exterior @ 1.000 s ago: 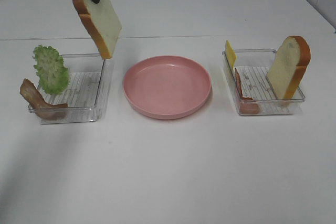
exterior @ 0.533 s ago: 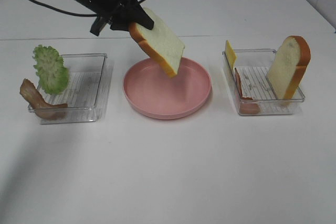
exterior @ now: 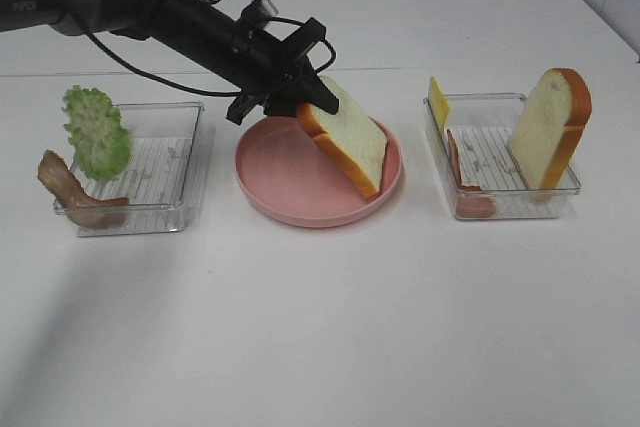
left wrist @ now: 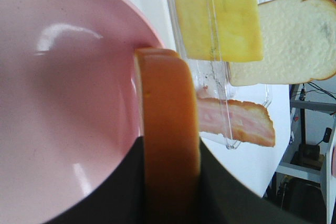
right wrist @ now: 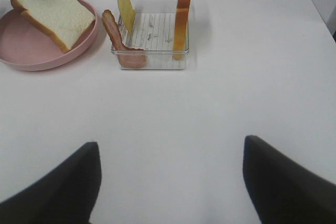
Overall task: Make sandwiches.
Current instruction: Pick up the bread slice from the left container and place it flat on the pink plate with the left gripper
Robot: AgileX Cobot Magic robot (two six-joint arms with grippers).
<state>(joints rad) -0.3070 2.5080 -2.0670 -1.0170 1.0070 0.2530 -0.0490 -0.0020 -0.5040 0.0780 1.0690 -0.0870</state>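
My left gripper (exterior: 297,99) is shut on a white bread slice (exterior: 350,142) with orange-brown crust. It holds the slice tilted over the pink plate (exterior: 275,182), the low corner at the plate's right side. The left wrist view shows the slice's crust (left wrist: 168,129) edge-on between the dark fingers (left wrist: 226,192). A second bread slice (exterior: 550,127) stands upright in the right tray (exterior: 492,99) with yellow cheese (exterior: 438,102) and pinkish ham (exterior: 460,182). Green lettuce (exterior: 97,132) and brown bacon (exterior: 70,192) sit in the left tray (exterior: 165,162). My right gripper (right wrist: 170,182) is open and empty above bare table.
The right wrist view shows the right tray (right wrist: 152,38), the cheese (right wrist: 125,4), the ham (right wrist: 118,38) and the upright bread (right wrist: 184,9) ahead, with the plate (right wrist: 31,56) to one side. The white table (exterior: 320,327) stretches out in front.
My left arm carried the bread slice from above the left tray rightward and down to the pink plate. The slice has tipped flatter. Nothing else moved.
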